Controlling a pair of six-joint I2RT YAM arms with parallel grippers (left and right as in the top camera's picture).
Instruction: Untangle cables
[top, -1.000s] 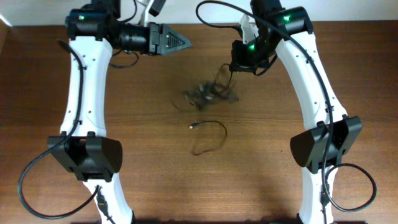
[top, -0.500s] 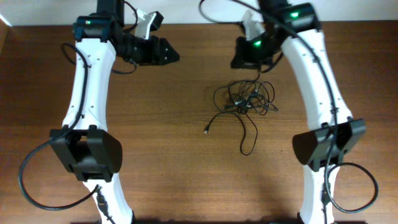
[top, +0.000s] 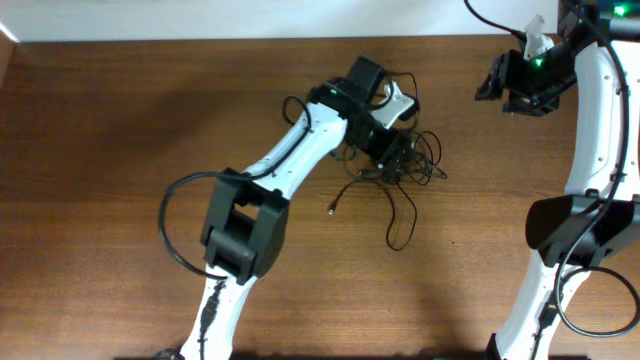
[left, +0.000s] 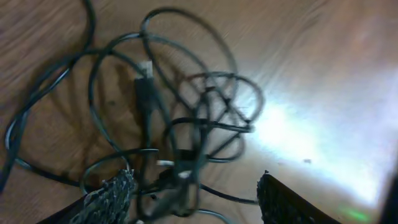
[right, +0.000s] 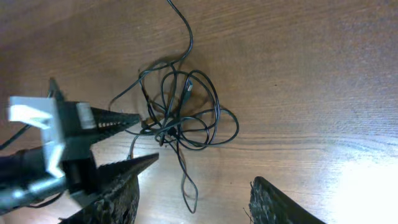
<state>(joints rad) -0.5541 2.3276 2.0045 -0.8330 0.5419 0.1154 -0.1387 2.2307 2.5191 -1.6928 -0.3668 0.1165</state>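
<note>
From the right wrist, left gripper (right: 149, 137) gapes beside the cables (right: 166, 132).

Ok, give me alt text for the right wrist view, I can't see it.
A knot of thin black cables lies on the wood table, with the left gripper beside it, jaws open at the knot's edge. The right gripper frames the bottom of the picture, open and empty.

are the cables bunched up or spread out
Bunched: the cables form one knot of overlapping loops, only a few ends trailing out.
</note>
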